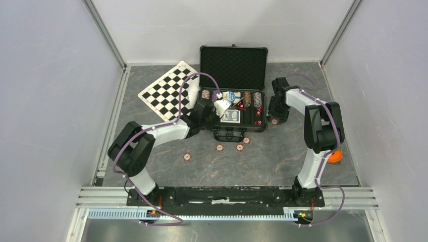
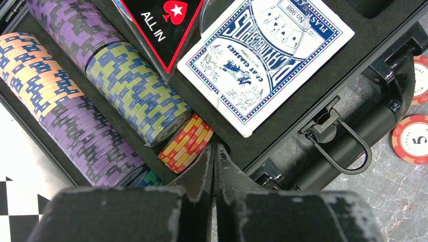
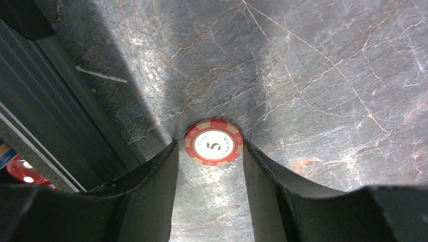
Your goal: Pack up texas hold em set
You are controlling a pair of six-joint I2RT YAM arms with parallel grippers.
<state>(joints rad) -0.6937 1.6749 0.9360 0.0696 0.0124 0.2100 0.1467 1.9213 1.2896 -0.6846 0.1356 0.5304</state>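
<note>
**Top view.** The black case stands open at 12 o'clock on the grey table, with its lid raised. A checkered board lies at 10 o'clock, just beside the case. The left gripper is over the 9 o'clock end of the tray, next to the card deck. The right gripper points down just outside the case's 3 o'clock wall, over a red chip. Four loose chips lie on the table at 6 to 7 o'clock of the case. An orange object sits at 4 o'clock, behind the right arm.

**Left wrist view.** The left gripper's fingers are pressed together with nothing between them. Their tips are over the foam beside a small red-and-yellow stack. Chip stacks in purple, green and orange lie on their sides at 10 o'clock. The ALL IN button is at 12 o'clock and the card deck at 1 o'clock. The handle is at 3 o'clock, and two of the loose chips lie on the table beyond it.

**Right wrist view.** The red chip, marked 5, lies flat on the table between the right gripper's fingers. The jaws are parted to about the chip's width, with their tips close to its rim at 9 and 3 o'clock. I cannot tell whether they press it. The case's outer wall runs along 9 o'clock, and a red die shows at 8 o'clock.
</note>
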